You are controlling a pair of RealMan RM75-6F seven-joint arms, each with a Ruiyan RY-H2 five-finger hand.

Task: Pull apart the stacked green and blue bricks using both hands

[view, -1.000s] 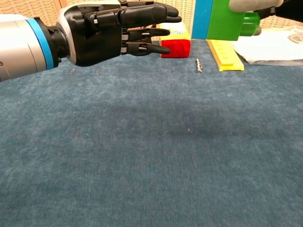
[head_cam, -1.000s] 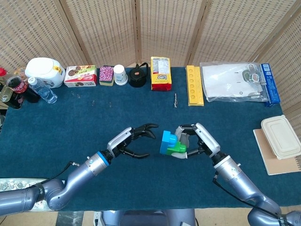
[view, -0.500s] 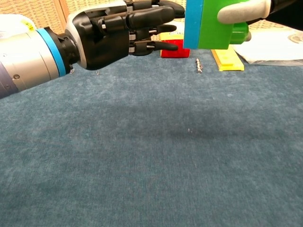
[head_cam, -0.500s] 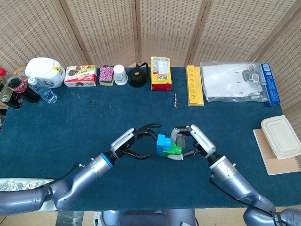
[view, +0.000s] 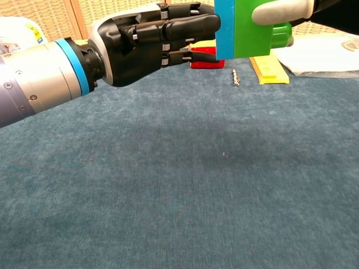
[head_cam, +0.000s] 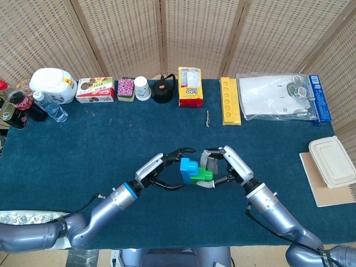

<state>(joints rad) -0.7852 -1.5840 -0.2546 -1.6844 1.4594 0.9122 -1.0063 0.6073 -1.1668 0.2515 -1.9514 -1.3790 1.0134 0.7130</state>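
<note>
The stacked bricks hang above the cloth near the table's front middle. The blue brick [head_cam: 186, 167] faces left and the green brick [head_cam: 201, 176] faces right. My right hand [head_cam: 225, 167] grips the green brick, with fingers on its far side and thumb on its near side. My left hand [head_cam: 161, 169] is spread, its fingers reaching behind and its thumb in front of the blue brick without closing on it. In the chest view the blue brick [view: 224, 28] and green brick [view: 252, 36] sit at the top edge. There the left hand [view: 151, 42] has its fingertips at the blue face, and the right-hand thumb [view: 280, 8] lies over the green.
Along the back edge stand a yellow box [head_cam: 189, 86], a black pot [head_cam: 163, 90], a paper cup [head_cam: 142, 88], snack boxes and bottles [head_cam: 22, 104]. A yellow strip [head_cam: 230, 100], a plastic bag [head_cam: 275, 95] and a food container [head_cam: 332, 161] lie right. A screw [head_cam: 207, 118] lies mid-table.
My right hand has carried the bricks left and slightly toward me. My left hand has moved right until its fingers reach around the blue brick.
</note>
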